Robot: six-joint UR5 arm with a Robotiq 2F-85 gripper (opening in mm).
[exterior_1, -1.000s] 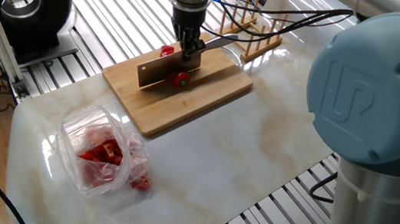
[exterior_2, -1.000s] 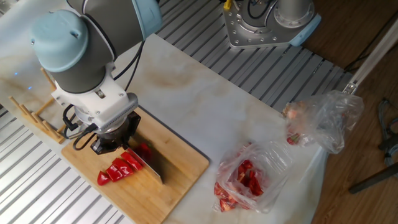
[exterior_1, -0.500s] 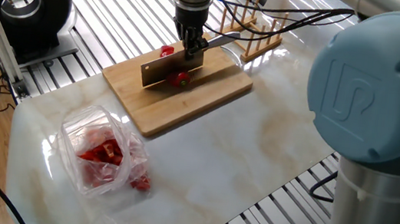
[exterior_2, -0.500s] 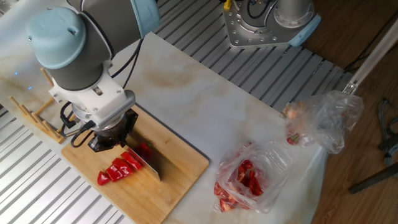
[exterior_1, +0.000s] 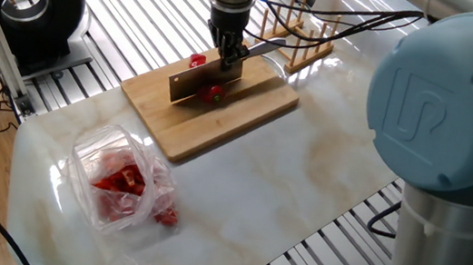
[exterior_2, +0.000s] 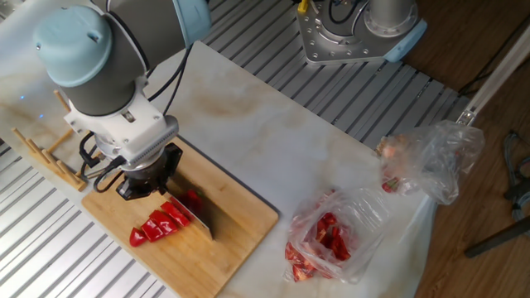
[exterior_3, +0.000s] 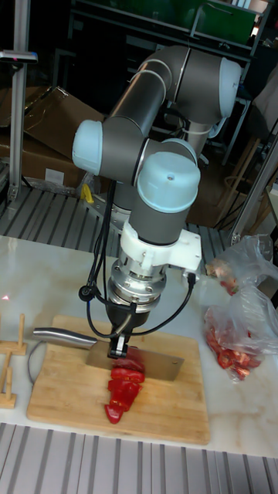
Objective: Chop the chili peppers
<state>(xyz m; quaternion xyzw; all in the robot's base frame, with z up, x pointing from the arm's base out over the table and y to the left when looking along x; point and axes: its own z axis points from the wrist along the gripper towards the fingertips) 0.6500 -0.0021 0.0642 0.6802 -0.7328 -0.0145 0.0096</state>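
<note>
On the wooden cutting board (exterior_1: 219,126) lies a sliced red chili pepper (exterior_2: 157,225), its pieces lined up in a row (exterior_3: 123,384). One piece (exterior_1: 198,59) sits behind the blade and another (exterior_1: 215,94) in front of it. My gripper (exterior_1: 227,55) points straight down over the board, shut on a cleaver knife (exterior_3: 150,364) at the joint of blade and handle. The blade (exterior_2: 199,222) stands edge-down across the chili row. The steel handle (exterior_3: 62,334) sticks out sideways. The fingertips (exterior_2: 142,184) are mostly hidden by the wrist.
A see-through plastic bag with red pieces (exterior_1: 120,179) lies on the marble table off the board (exterior_2: 327,236). A second crumpled bag (exterior_2: 431,157) sits at the table edge. A wooden rack (exterior_1: 299,40) stands just beyond the board. Cables trail from the wrist.
The gripper and the knife have shifted a little across the chili row. The chili pieces and the bags have stayed put.
</note>
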